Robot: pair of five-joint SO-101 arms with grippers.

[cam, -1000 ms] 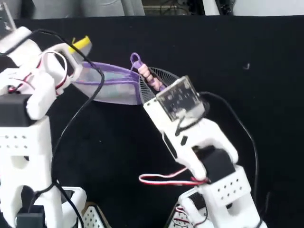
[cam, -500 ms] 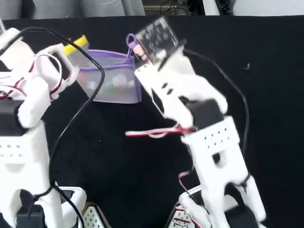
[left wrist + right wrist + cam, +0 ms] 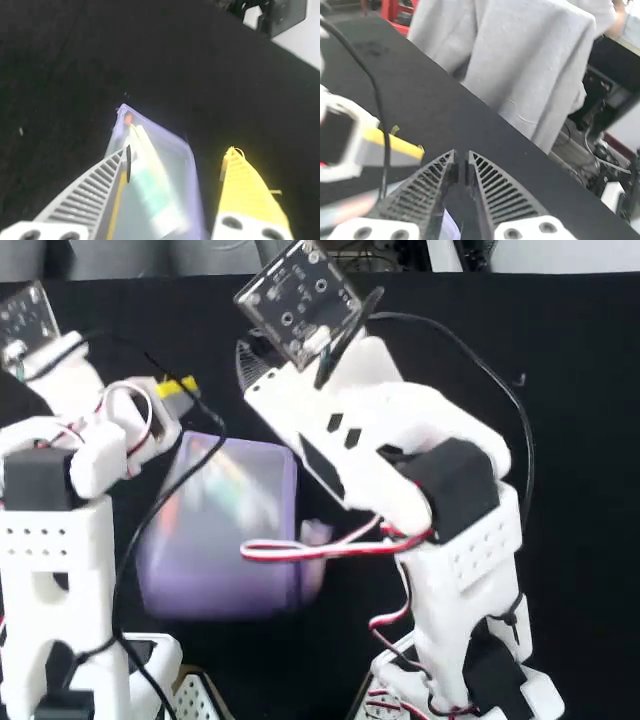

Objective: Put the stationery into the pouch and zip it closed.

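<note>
The translucent purple pouch (image 3: 220, 540) is blurred above the black table, with colourful stationery (image 3: 228, 480) showing through its wall. It is not held by my open left gripper (image 3: 178, 400), which has one yellow-taped finger. In the left wrist view the pouch (image 3: 160, 200) lies between the grey finger and the yellow finger (image 3: 245, 190) of that gripper (image 3: 177, 150), with stationery (image 3: 147, 180) inside. My right gripper (image 3: 250, 358) is raised above and behind the pouch, apart from it. Seen from its own wrist, the right gripper (image 3: 461, 167) is shut with nothing between the tips.
The black table (image 3: 560, 390) stretches open to the right and far side. Both white arm bases and their cables (image 3: 330, 545) crowd the near edge. A person's grey garment (image 3: 520, 65) hangs behind the table's far edge.
My right arm has risen and swung left, letting go of the pouch's zipper end. The pouch has dropped from stretched between both grippers towards the table, held by neither.
</note>
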